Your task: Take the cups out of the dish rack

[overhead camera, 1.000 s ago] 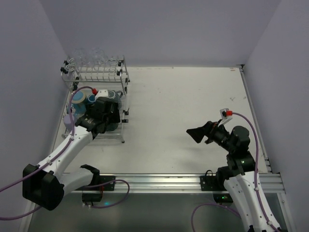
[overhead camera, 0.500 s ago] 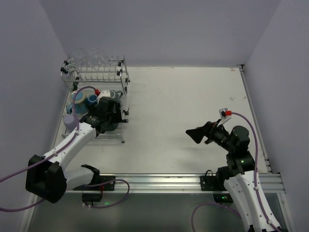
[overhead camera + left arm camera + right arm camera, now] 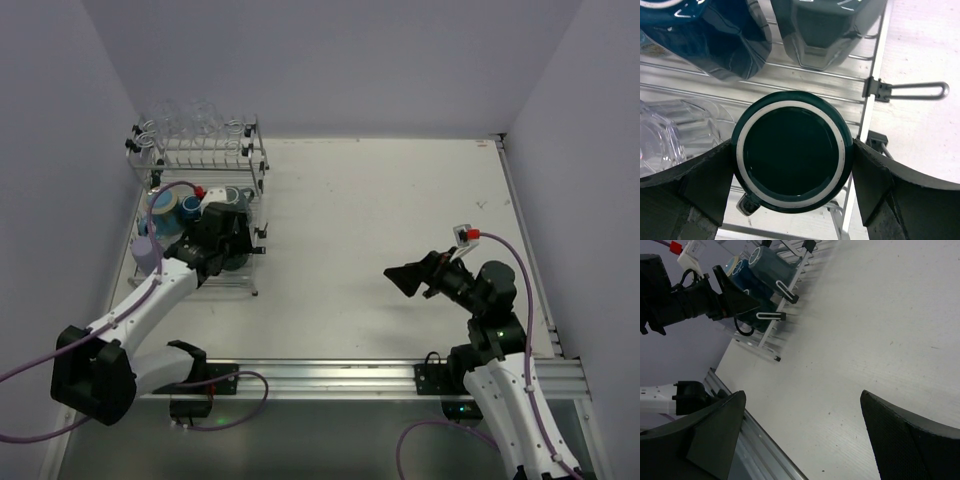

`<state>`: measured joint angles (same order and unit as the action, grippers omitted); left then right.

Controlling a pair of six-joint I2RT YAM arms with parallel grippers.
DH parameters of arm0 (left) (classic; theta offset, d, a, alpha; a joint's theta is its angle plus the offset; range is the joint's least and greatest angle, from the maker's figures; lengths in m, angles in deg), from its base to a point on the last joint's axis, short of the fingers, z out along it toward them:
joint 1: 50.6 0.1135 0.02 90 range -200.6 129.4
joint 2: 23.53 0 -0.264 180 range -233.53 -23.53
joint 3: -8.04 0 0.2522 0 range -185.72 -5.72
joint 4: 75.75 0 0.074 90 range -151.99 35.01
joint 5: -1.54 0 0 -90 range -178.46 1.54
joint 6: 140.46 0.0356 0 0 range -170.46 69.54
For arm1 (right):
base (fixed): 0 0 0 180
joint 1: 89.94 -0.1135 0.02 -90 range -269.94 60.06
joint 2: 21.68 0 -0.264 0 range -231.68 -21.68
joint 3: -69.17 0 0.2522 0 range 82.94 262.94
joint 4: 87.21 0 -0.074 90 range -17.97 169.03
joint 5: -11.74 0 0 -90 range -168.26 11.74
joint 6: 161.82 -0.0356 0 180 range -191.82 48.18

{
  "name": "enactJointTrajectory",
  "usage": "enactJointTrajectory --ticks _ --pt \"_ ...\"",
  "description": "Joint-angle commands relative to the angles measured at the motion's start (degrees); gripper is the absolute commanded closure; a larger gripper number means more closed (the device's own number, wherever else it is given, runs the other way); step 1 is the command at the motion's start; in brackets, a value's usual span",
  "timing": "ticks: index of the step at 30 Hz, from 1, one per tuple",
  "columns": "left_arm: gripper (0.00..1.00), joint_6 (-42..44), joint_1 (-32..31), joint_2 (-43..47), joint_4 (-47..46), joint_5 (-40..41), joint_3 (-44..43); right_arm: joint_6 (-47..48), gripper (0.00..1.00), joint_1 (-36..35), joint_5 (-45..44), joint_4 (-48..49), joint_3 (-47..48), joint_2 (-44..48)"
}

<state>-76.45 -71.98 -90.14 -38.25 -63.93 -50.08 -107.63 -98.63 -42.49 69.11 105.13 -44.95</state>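
The left fingers [image 3: 705, 187] stand apart by just the width of a dark green ceramic mug with a pale foot ring. They are clamped against it, one black finger touching each side of its wall. How hard they press is not clear from the wrist view.

The mug's round base faces straight back between the fingers toward the wrist, so its long axis runs along the line of the fingers. Its small handle pokes out low on the side of the finger at the left of that view. The mug sits on the wires of the two-tier silver wire dish rack [image 3: 875, 65], in the lower tier. The rack's edge wire passes just outside the other finger.

Beyond the fingertips a dark blue glazed mug [image 3: 705, 40] and a grey glazed mug [image 3: 822, 35] lie side by side, near the green one but apart from it. Outside the finger at the left, a clear glass tumbler [image 3: 660, 135] lies on the wires. From above, more clear glass tumblers [image 3: 190, 118] stand on the upper tier, farther beyond the fingertips. A lavender cup [image 3: 147, 250] sits just beside the left arm.

The right fingers [image 3: 910, 440] are spread wide with only the white bench [image 3: 865, 340] showing between them. They hang above it, and the rack is far beyond their tips.
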Motion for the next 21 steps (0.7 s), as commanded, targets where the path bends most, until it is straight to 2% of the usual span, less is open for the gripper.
enactJointTrajectory --ticks 1,5,8,11,15,17,18,21 --pt "0.67 -1.7 0.2 5.3 -2.1 -1.9 -0.9 -5.9 0.01 -0.3 3.1 7.2 -1.7 0.1" --pt "0.77 -1.3 0.2 9.6 -1.4 -3.4 -2.7 -11.7 0.01 -1.1 3.0 14.6 -5.1 2.0" --pt "0.83 -0.9 0.2 13.4 -1.6 -4.9 -3.9 -14.0 0.01 -2.0 0.6 17.5 -5.9 3.4" --pt "0.85 -0.6 0.2 15.8 -1.3 -7.6 -5.5 -15.9 0.02 -3.1 0.4 20.7 -4.9 0.7" --pt "0.85 -1.9 0.2 19.1 -4.0 -18.4 -6.5 -18.9 0.05 -9.5 -1.4 27.9 -3.0 -5.6" --pt "0.85 -4.1 0.2 20.8 -7.9 -24.9 -5.1 -19.6 0.08 -13.2 -5.7 33.5 -2.2 -9.2" --pt "0.85 -5.4 0.1 21.0 -11.3 -31.2 -4.8 -19.7 0.08 -17.2 -7.5 35.6 -1.8 -10.1" --pt "0.85 -10.0 0.1 21.3 -18.0 -40.3 -3.6 -19.7 0.14 -23.3 -12.5 42.9 -0.1 -15.0"
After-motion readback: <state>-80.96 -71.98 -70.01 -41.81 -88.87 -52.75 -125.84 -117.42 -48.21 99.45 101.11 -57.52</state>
